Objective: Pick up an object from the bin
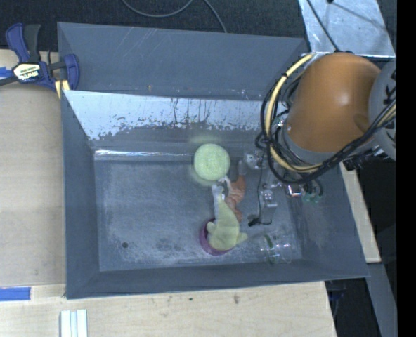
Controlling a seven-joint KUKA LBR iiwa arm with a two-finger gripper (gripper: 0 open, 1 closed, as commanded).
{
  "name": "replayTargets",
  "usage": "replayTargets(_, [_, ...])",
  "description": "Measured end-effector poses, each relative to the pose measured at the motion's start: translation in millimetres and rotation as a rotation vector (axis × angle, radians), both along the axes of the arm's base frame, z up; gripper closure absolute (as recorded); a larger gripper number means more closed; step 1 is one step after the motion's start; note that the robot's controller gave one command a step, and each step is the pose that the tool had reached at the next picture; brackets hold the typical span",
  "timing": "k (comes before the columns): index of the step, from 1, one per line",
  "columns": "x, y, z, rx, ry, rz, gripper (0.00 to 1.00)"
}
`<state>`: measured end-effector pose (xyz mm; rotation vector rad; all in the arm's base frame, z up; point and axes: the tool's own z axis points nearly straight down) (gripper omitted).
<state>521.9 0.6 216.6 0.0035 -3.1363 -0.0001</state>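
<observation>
the hand (263,192) hangs low beside the green ball (211,161) and yellowish lump (227,229), likely lining up a grasp; spread or pressed together, i cannot tell.

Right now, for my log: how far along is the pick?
Done: the gripper is down in the bin, just right of the yellow-green soft thing and brown piece. In hand: nothing seen lifted; those and the pale green ball lie on the floor. Left: grasp and lift one.
</observation>
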Motion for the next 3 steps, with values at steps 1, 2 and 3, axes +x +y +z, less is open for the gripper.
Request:
replayTargets(1, [-0.1,0.0,1.6,0.0,-0.002,0.0,0.0])
replayTargets(2, [20.8,-11.5,49.3,0.0,-0.009,0.079,1.0])
replayTargets(3, [20.8,-11.6,49.3,0.0,-0.009,0.079,1.0])
